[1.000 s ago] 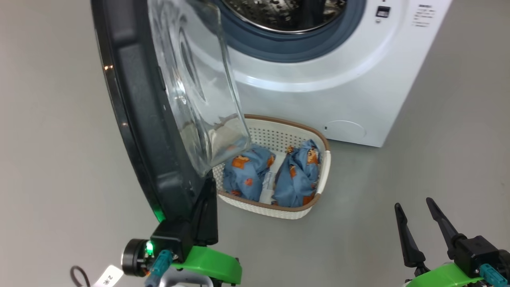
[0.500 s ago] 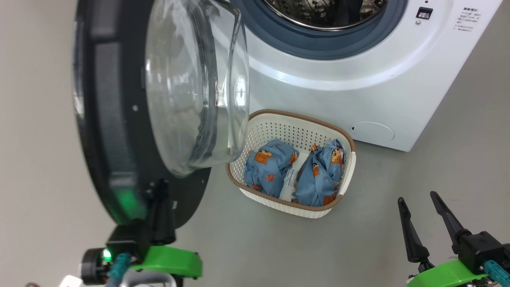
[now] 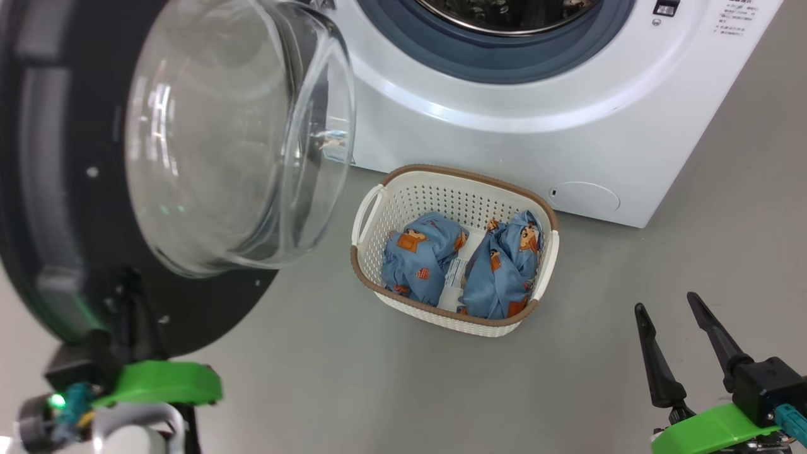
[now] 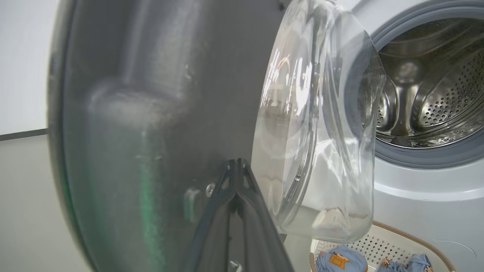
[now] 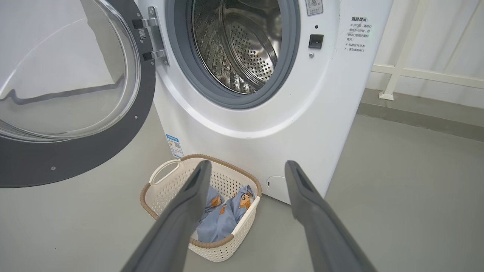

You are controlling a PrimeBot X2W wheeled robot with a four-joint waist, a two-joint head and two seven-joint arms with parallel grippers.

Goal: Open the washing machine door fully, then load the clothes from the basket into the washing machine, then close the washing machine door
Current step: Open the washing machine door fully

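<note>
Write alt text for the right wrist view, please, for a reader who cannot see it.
A white washing machine with its door open to the left stands behind a cream basket of blue printed clothes on the grey floor. The right gripper is open, its two dark fingers rising spread apart in the foreground, holding nothing.

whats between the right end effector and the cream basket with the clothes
Just bare grey floor, seen in the head view: nothing sits between the open right end effector and the cream-white perforated plastic basket.
</note>
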